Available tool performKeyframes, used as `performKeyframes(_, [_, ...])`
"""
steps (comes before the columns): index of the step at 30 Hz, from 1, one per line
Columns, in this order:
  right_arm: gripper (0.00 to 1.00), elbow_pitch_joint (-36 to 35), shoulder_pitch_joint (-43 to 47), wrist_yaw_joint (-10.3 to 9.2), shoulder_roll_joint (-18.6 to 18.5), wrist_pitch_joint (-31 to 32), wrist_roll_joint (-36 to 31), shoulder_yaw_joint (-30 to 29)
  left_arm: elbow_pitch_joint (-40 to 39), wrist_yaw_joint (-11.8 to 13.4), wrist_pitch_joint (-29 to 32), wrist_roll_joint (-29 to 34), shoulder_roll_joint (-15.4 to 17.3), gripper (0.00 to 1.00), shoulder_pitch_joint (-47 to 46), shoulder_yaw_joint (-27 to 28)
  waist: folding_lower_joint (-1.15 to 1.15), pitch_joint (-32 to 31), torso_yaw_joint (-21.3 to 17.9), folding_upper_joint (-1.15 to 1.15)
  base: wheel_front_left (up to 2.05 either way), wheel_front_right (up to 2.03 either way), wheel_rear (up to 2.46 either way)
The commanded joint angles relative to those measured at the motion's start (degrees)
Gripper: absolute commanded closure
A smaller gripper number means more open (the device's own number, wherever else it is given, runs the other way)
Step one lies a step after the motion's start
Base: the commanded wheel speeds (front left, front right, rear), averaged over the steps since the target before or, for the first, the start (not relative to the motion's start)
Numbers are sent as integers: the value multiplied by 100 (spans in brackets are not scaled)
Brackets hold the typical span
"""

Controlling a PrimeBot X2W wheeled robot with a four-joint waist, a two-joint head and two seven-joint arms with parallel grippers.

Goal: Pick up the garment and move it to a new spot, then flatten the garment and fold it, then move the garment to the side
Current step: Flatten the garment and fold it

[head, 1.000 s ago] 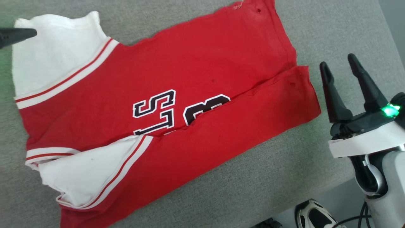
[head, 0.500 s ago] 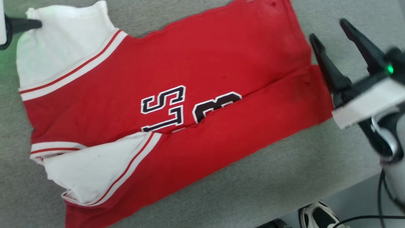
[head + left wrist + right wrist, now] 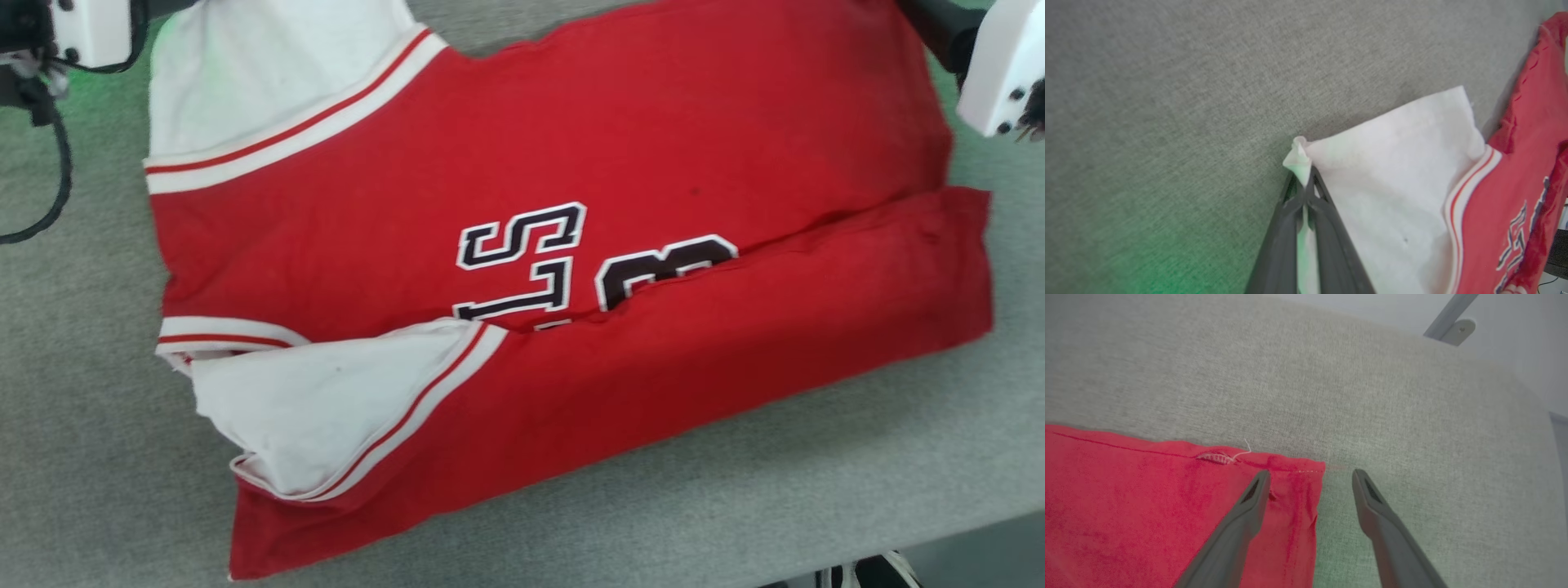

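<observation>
The garment (image 3: 571,163), a red jersey with white sleeves, striped trim and black characters, lies spread on the grey table, its near long edge folded over the chest. In the left wrist view my left gripper (image 3: 1302,183) is shut on the outer corner of the far white sleeve (image 3: 1392,171), and a tuft of white fabric pokes out past the tips. My right gripper (image 3: 1310,477) is open over the garment's red hem corner (image 3: 1290,473). One of its fingers sits above the red cloth and the other above bare table.
The grey cloth-covered table (image 3: 735,506) ends at its front edge at the lower right, where a shoe (image 3: 873,572) shows on the floor. A black cable (image 3: 49,188) loops below my left wrist. A metal bracket (image 3: 1449,322) stands beyond the table's far edge.
The head camera has shifted, so the whole picture slid right. My right gripper has travelled from beside the garment's near right side up to its far hem corner. The left gripper stays at the sleeve corner.
</observation>
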Motion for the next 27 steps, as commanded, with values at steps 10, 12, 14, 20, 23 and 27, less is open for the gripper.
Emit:
performKeyframes(10, [61, 544, -391, -1, -100, 956, 482, 622, -251, -3, -134, -47, -98, 100, 204, -360, 0, 169, 263, 0, 0, 0, 0])
performKeyframes(12, [100, 531, -395, -1, -144, 905, 605, 685, -295, -4, -254, -98, -122, 100, 222, -343, 0, 151, 283, 0, 0, 0, 0])
performKeyframes(14, [100, 529, -381, -1, -181, 847, 665, 675, -310, -4, -328, -141, -149, 100, 237, -328, 0, 118, 300, 0, 0, 0, 0])
performKeyframes(20, [100, 237, -168, -2, -468, 203, 956, 454, -470, -5, -963, -514, -193, 100, 313, -20, 0, -303, 462, 0, 0, 0, 0])
performKeyframes(23, [100, -84, 278, -2, -794, -50, 1081, 339, -1087, -5, -1443, -745, -23, 100, 699, 45, 0, -660, 638, 0, 0, 0, 0])
performKeyframes(27, [100, -479, 845, -2, -1094, -167, 1142, 224, -1928, -6, -2060, -1032, 271, 100, 1296, 189, 0, -976, 800, 0, 0, 0, 0])
